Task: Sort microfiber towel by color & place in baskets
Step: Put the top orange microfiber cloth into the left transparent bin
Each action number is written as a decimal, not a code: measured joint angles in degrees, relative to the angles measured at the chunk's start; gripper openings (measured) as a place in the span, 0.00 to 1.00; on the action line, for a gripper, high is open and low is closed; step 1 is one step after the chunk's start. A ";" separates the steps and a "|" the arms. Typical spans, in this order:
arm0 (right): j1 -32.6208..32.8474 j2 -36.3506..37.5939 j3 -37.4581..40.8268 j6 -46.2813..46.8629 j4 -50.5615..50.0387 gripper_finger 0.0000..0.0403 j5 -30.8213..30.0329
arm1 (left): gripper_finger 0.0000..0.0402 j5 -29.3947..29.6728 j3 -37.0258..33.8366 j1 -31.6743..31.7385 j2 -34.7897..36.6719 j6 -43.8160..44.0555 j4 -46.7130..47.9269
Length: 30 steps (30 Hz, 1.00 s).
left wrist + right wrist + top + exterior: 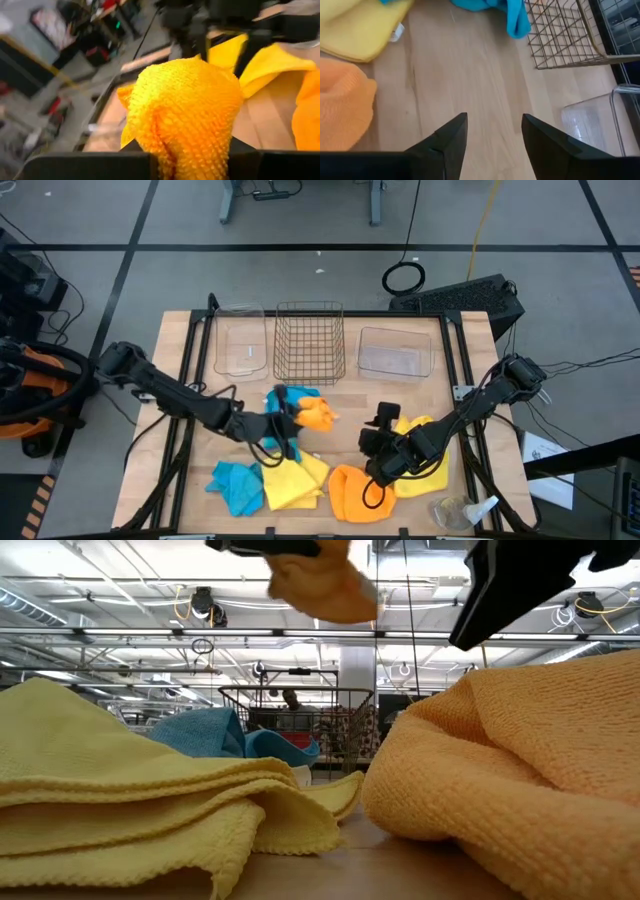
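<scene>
Orange waffle-weave cloth, an orange towel (pixel 185 115), is clamped bunched in the left gripper (pixel 292 420), lifted off the wood table (pixel 485 85). The low view shows it hanging clear. The right gripper (pixel 492 145) is part open and empty, with the wire-mesh basket (pixel 560 35) and a clear tub (pixel 600 120) ahead.

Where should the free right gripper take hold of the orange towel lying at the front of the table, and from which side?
Probably from above, pinching the raised fold of the orange towel. It lies crumpled in a mound, with yellow towels on both sides. The right gripper is part open, over bare wood beside it.
</scene>
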<state>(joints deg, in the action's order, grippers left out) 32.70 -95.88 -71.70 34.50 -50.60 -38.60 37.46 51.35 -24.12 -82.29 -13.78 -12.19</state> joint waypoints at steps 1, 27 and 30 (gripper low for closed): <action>0.01 0.00 0.00 -0.02 -0.24 0.44 0.01 | 0.14 0.66 0.00 0.00 1.31 1.60 2.16; -4.52 0.00 0.00 -12.90 6.87 0.33 -13.68 | 0.15 13.45 -0.47 17.15 23.27 10.47 38.86; -5.43 0.00 0.00 -14.19 9.71 0.33 -13.63 | 0.15 11.76 -1.56 23.10 23.45 13.50 42.91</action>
<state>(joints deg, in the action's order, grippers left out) 27.27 -95.88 -71.70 20.32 -40.88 -52.23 49.22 49.80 -1.02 -58.84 -0.28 30.72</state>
